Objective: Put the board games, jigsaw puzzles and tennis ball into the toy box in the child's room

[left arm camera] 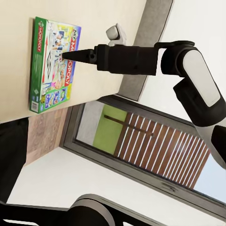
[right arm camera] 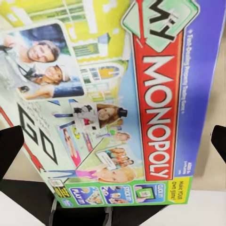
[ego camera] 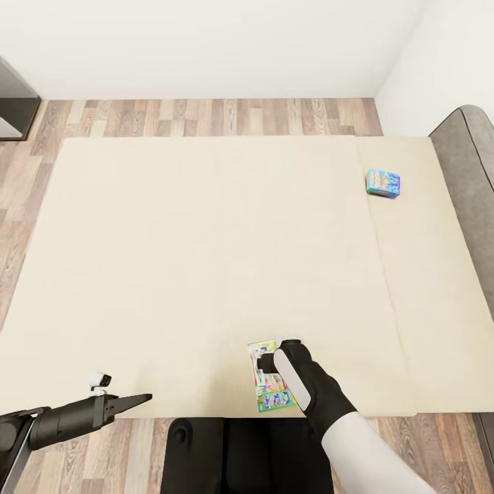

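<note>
We see the right gripper (ego camera: pixel 274 361) over the white-and-green board game (ego camera: pixel 264 377) on the bed (ego camera: pixel 171 240), fingers wide apart. Left gripper (ego camera: pixel 140 400): open. Blue game (ego camera: pixel 383 183) far off.

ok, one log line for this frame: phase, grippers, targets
phase: reaching first game on bed | right gripper: open, over white-and-green board game, not gripping | left gripper: open, idle off bed edge | blue board game: untouched near headboard

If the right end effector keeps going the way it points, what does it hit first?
Most likely the Monopoly box lying on the bed; the right end effector points straight at its lid, fingers spread either side.
</note>
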You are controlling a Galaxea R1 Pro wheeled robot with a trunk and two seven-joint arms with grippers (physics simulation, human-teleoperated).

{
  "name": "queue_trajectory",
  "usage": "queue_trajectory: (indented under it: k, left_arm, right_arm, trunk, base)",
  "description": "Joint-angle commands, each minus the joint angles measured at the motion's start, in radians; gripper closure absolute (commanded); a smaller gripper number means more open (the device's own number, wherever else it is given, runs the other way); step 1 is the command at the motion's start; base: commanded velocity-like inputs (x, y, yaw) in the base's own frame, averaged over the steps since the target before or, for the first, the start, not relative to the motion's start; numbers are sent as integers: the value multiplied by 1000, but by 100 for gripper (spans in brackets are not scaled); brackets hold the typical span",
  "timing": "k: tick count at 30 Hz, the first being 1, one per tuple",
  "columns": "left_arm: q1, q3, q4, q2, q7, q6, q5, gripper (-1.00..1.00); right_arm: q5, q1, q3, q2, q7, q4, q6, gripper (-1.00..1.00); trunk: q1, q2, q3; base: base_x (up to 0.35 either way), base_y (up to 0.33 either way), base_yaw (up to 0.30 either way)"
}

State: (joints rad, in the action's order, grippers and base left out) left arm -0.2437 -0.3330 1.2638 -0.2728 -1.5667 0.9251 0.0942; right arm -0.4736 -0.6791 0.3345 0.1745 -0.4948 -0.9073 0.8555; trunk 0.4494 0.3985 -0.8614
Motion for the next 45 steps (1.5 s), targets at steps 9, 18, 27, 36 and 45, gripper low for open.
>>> queue_trajectory:
  k: [9,18,27,36,45]
  left_arm:
    - [0,0,0,0,-4,11,-1,-100]
    - [0,0,0,0,-4,11,-1,-100]
    - [0,0,0,0,-4,11,-1,-100]
    - [0,0,0,0,-4,11,-1,-100]
    - [0,0,0,0,-4,11,-1,-100]
  right_arm:
    - [-10,0,1,0,-10,-1,2,-100]
    - [-10,0,1,0,-10,-1,3,-100]
    - [-10,0,1,0,-10,-1,3,-100]
    - [-10,0,1,0,-10,-1,3,-100]
    - [-10,0,1,0,-10,-1,3,-100]
  trunk:
    - [1,2,-1]
    - [1,2,-1]
    - [1,2,-1]
    - [1,2,-1]
    - [1,2,-1]
  base:
    - [0,90,0]
    - [0,44,0]
    - [0,67,0]
    - [0,8,0]
    - [0,71,0]
